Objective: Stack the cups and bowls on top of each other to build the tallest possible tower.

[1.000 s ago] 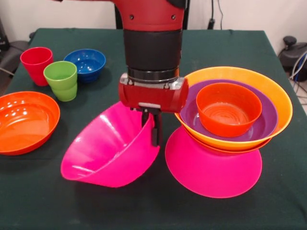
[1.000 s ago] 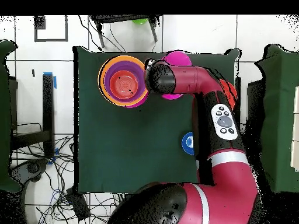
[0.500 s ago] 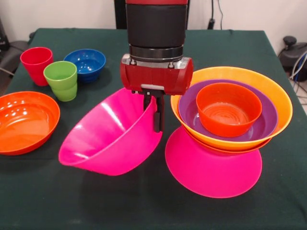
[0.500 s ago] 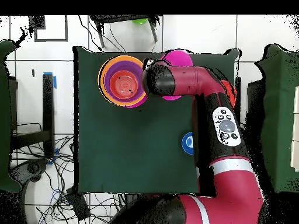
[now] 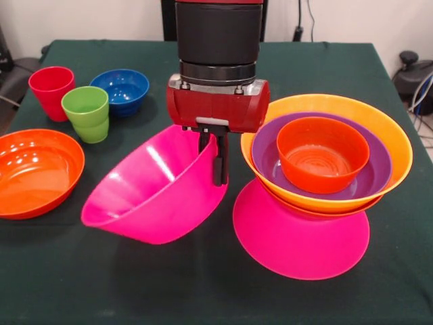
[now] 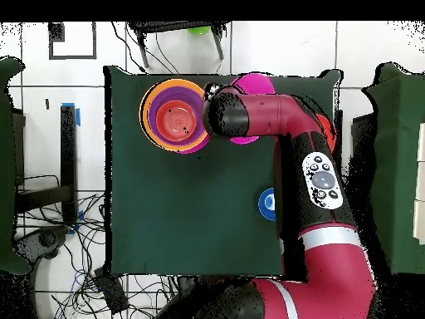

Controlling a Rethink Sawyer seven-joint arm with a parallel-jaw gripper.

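Observation:
My gripper (image 5: 213, 177) is shut on the rim of a large hot pink bowl (image 5: 152, 196), which hangs tilted with its opening facing left and up, just above the table. To its right stands the tower: an upturned hot pink bowl (image 5: 298, 237) as base, then the large orange bowl (image 5: 396, 145), the purple bowl (image 5: 267, 162) and a small red-orange bowl (image 5: 321, 152) nested upright. The red cup (image 5: 52, 91) and green cup (image 5: 86, 113) stand at the far left. In the overhead view the arm (image 6: 274, 116) covers the gripper beside the tower (image 6: 174, 115).
A small blue bowl (image 5: 122, 90) sits to the right of the cups. A shallow red-orange bowl (image 5: 34, 172) rests at the left edge of the dark green table (image 5: 203, 291). The held bowl hangs close to the tower's left side.
The gripper has risen with the pink bowl, lifting it higher off the table and leaving it tilted. The tower and the cups have not moved.

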